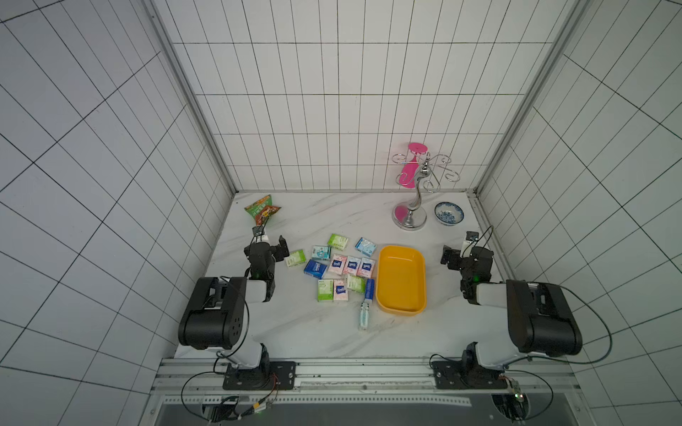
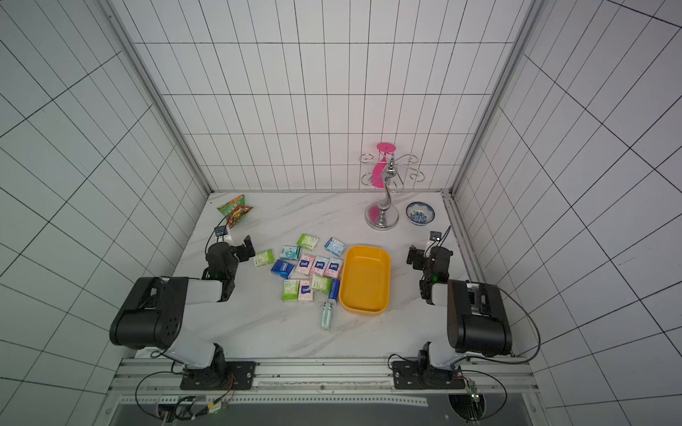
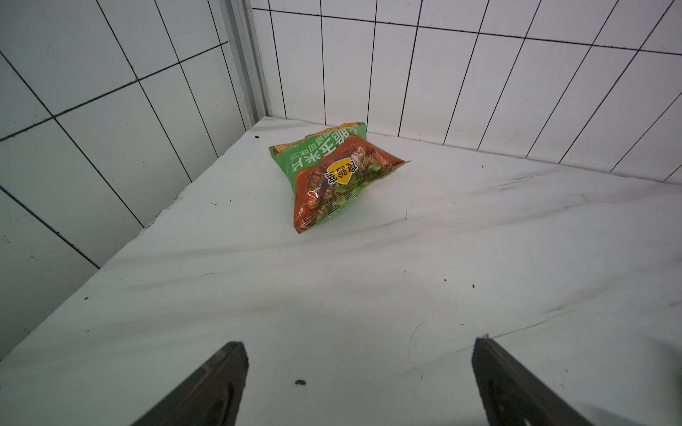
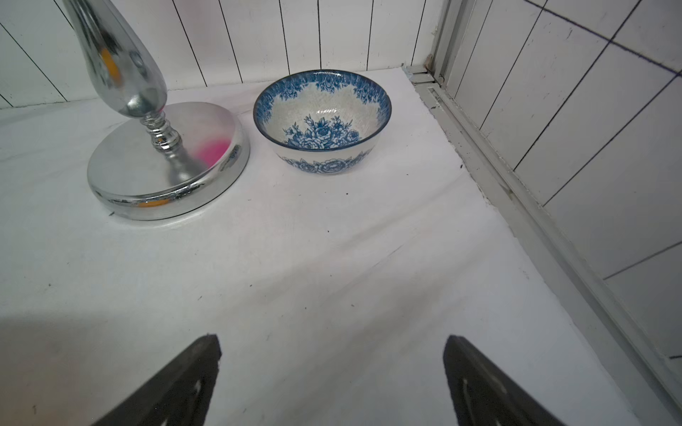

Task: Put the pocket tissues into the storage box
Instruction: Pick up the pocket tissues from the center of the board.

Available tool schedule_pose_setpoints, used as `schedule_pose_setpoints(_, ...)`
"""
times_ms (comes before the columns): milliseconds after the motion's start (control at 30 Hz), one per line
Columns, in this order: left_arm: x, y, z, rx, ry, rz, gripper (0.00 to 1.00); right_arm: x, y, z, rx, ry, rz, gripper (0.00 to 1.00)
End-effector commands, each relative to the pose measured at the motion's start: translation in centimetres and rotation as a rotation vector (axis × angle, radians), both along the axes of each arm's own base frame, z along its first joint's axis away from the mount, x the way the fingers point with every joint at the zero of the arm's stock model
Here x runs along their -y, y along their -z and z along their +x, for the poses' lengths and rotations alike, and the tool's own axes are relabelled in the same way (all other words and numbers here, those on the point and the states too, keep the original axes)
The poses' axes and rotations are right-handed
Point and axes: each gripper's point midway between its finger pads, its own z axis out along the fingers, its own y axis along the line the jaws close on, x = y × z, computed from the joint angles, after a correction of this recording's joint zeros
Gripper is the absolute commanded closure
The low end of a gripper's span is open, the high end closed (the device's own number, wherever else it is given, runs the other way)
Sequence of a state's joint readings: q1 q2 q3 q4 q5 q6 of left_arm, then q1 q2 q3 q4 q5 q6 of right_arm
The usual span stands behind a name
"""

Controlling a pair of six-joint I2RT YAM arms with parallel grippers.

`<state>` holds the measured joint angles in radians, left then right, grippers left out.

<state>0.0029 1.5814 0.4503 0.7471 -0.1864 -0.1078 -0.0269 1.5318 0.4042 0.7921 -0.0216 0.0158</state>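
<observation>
Several pocket tissues (image 1: 339, 271) (image 2: 308, 271) lie flat in a loose cluster at the middle of the marble table in both top views, in light green, pink-white, dark blue and teal-white. One teal packet (image 1: 364, 315) lies apart, nearer the front. Just right of the cluster sits the yellow storage box (image 1: 401, 280) (image 2: 365, 282), with nothing in it. My left gripper (image 1: 270, 243) (image 3: 358, 343) is open left of the cluster, close to a light green packet (image 1: 295, 257), holding nothing. My right gripper (image 1: 460, 250) (image 4: 332, 337) is open right of the box, over bare table.
A green-orange snack bag (image 1: 262, 210) (image 3: 332, 177) lies in the far left corner. A chrome cup stand (image 1: 409, 217) (image 4: 166, 166) with a pink cup and a blue-and-white bowl (image 1: 448, 213) (image 4: 321, 118) stand at the far right. Tiled walls close three sides.
</observation>
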Motion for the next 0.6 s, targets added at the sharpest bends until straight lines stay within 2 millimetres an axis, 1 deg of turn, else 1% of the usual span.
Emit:
schedule_pose_setpoints(0, -0.12, -0.99, 0.52, 0.025, 0.001, -0.007, 0.02, 0.27, -1.11, 1.03, 0.031, 0.005, 0.005, 0.01)
schedule_pose_setpoints(467, -0.06, -1.13, 0.26, 0.03, 0.009, -0.013, 0.02, 0.3, -1.09, 1.04, 0.029, 0.003, 0.007, 0.01)
schedule_pose_setpoints(533, -0.02, -1.32, 0.19, 0.038, 0.01, -0.011, 0.02, 0.54, -1.55, 1.04, 0.046, 0.02, 0.004, 0.01)
schedule_pose_setpoints(567, -0.47, -1.78, 0.26, 0.049, -0.017, -0.012, 0.02, 0.81, -1.84, 0.97, 0.036, 0.036, 0.003, 0.01)
